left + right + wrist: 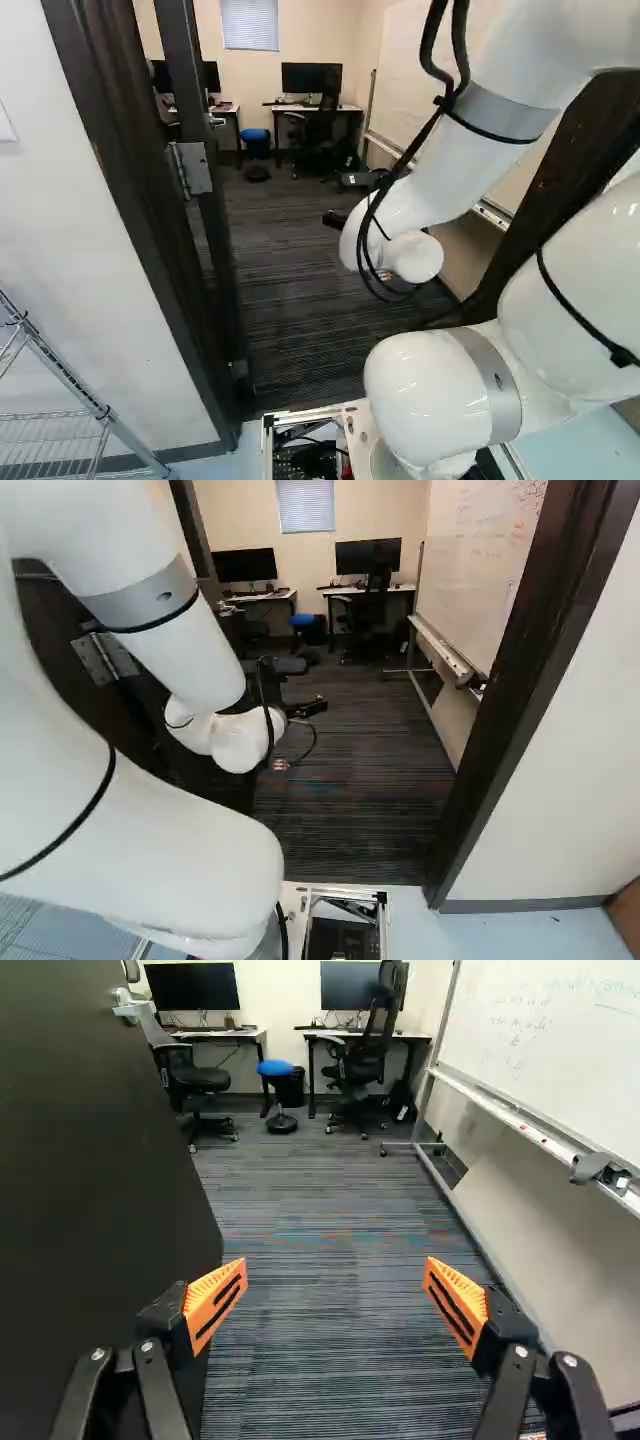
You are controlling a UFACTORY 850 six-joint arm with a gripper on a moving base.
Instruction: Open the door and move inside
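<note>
Reaching arm: my white arm [450, 165] extends through the doorway into an office, with black cables looped along it.
Gripper: my black gripper [316, 707] is just past the doorway, pointing into the room. In the wrist view, the fingers of my gripper [336, 1272] stand wide apart, their orange pads [217, 1303] facing each other with nothing held between them.
Door: the dark door [90, 1190] stands open on my left, swung into the room. In the wrist view its panel rises behind and beside one finger; I cannot tell whether they touch.
Door handle: the pale metal handle [130, 1006] is high on the door, ahead of my gripper and out of its grasp.
Hinge: a metal hinge [192, 168] shows by the dark door frame [120, 170].
Carpet: dark striped carpet [320, 1360] covers the room's floor, ahead of and under my fingers.
Whiteboard: on the side away from the door, a whiteboard [550, 1040] with handwriting stands on a metal frame.
Desks: at the far wall are two desks [300, 1034], each with a dark monitor [192, 986], and black office chairs [366, 1055]. Between the desks is a stool with a blue seat [274, 1068].
Shelf: a wire shelf [50, 428] stands at the lower left of the left base view, by the white wall.
</note>
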